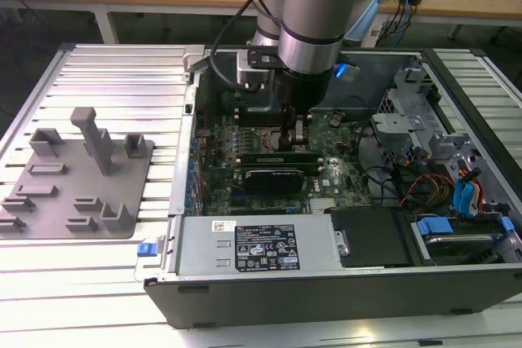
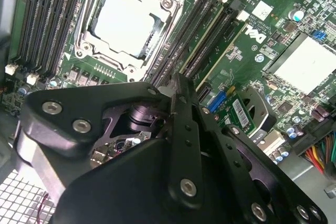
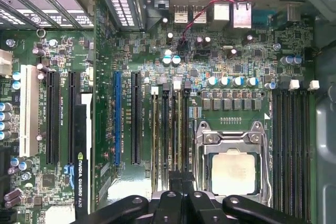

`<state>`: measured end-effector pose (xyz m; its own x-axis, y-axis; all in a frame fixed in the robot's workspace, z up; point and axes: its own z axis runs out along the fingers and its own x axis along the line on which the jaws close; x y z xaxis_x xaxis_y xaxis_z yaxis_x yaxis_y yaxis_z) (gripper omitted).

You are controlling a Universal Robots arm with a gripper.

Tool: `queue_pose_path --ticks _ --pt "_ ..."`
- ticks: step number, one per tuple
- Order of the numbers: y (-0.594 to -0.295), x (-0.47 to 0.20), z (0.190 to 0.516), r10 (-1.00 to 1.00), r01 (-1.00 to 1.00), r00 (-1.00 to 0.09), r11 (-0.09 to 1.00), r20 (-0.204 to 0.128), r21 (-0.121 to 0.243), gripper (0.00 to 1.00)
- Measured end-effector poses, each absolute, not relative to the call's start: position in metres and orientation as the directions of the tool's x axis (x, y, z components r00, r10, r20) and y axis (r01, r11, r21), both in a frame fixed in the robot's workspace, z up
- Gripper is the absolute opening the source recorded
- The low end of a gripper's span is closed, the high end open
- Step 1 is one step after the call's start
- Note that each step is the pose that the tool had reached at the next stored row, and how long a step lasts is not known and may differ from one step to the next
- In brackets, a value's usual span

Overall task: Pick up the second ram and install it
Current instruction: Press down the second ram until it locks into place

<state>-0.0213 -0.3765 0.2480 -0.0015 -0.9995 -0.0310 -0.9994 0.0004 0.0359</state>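
Grey moulded holder [image 1: 81, 185] on the slatted table [image 1: 122, 71], toward its edge at the exterior view's left: no green stick seen in its pockets, so pick-up judged done. Further right, open computer case [image 1: 245, 283] with arm reaching down inside. Pincer [image 1: 295, 132] low over the motherboard [image 3: 220, 61], tips right at the bank of long memory slots [image 3: 170, 129] between the expansion slots and the silver processor socket [image 3: 233, 156]. In the second wrist view, same tips [image 2: 178, 85] lined up along those slots, socket just beside. Pincer clenched, though black linkage in the way. Second ram too hidden to place with certainty; judged edge-on under the pincer tips, at or in a slot near the socket. No seated green stick made out in the first wrist view, so install judged under way, not confirmed finished. Black graphics card [image 1: 281, 177] nearer the case's front wall, apart from the pincer.
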Motion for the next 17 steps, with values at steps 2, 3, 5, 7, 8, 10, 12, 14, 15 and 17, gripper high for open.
queue_pose_path --ticks 2,3,5,7,8,10,12,14,15,17 --pt "-0.377 -0.021 0.248 -1.0 -0.999 -0.002 0.0 -0.031 0.036 0.08" --pt "-0.377 -0.021 0.248 -1.0 -0.999 -0.002 0.0 -0.031 0.036 0.08" --pt "-0.377 -0.021 0.248 -1.0 -0.999 -0.002 0.0 -0.031 0.036 0.08" --pt "-0.377 -0.02 0.248 -1.0 -0.999 -0.002 0.0 -0.031 0.036 0.08" --pt "-0.377 -0.02 0.248 -1.0 -0.999 -0.002 0.0 -0.031 0.036 0.08" --pt "-0.377 -0.016 0.248 -1.0 -0.999 -0.002 0.0 -0.031 0.036 0.08" --pt "-0.377 -0.004 0.248 -1.0 -0.999 -0.001 0.0 -0.031 0.036 0.08" --pt "-0.376 0.009 0.248 -1.0 -0.999 -0.001 0.0 -0.031 0.036 0.08" --pt "-0.377 0.014 0.248 -1.0 -0.999 -0.002 0.0 -0.031 0.036 0.08" --pt "-0.376 0.031 0.248 -1.0 -0.999 -0.001 0.0 -0.031 0.036 0.08"
